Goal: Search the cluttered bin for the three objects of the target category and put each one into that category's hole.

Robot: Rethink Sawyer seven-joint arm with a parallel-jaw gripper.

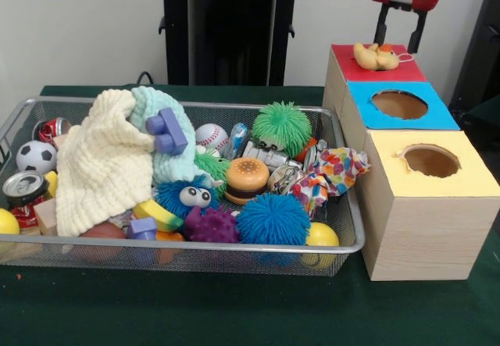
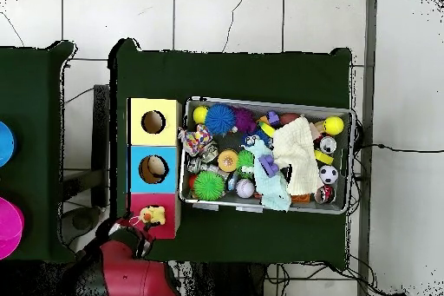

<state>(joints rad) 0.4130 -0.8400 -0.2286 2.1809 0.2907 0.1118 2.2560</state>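
Observation:
A yellow rubber duck (image 1: 375, 55) lies on the red top (image 1: 406, 71) of the wooden box's far section, over the spot where its hole would be; the hole itself is hidden. My gripper (image 1: 395, 45) hangs just behind and above the duck, open, with nothing between its black fingers. From overhead the duck (image 2: 153, 215) sits on the red section beside the red arm (image 2: 130, 271). The blue section's hole (image 1: 399, 104) and the yellow section's hole (image 1: 430, 160) are uncovered. The mesh bin (image 1: 344, 246) stands to the left of the box, full of toys.
In the bin lie a cream cloth (image 1: 101, 158), a mint cloth (image 1: 160, 108), a purple block (image 1: 168, 131), a baseball (image 1: 211, 137), a green spiky ball (image 1: 281, 127), a burger toy (image 1: 247, 178), a blue spiky ball (image 1: 273, 219), a soccer ball (image 1: 36, 157), cans and yellow balls.

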